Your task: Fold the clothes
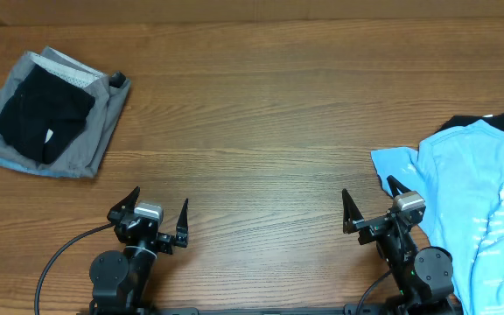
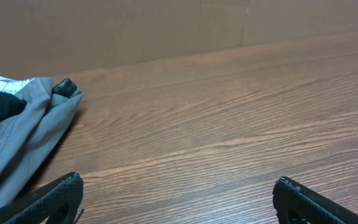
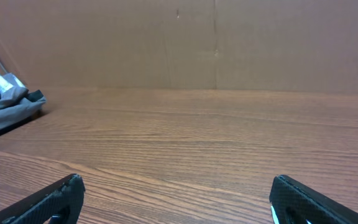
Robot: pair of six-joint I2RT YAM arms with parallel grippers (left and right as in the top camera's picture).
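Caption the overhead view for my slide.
Left gripper and right gripper open and empty; folded grey-and-black pile far left, light-blue T-shirt unfolded at right of the table.

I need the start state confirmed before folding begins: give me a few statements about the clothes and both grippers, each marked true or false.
1. The left gripper is shut on the grey garment. False: it stands open and empty, apart from that garment.
2. The light-blue T-shirt lies rumpled on the right arm's side of the table. True.
3. A black garment lies on top of the grey garment. True.
4. The right gripper holds the light-blue T-shirt. False: its jaws are open and grip nothing.
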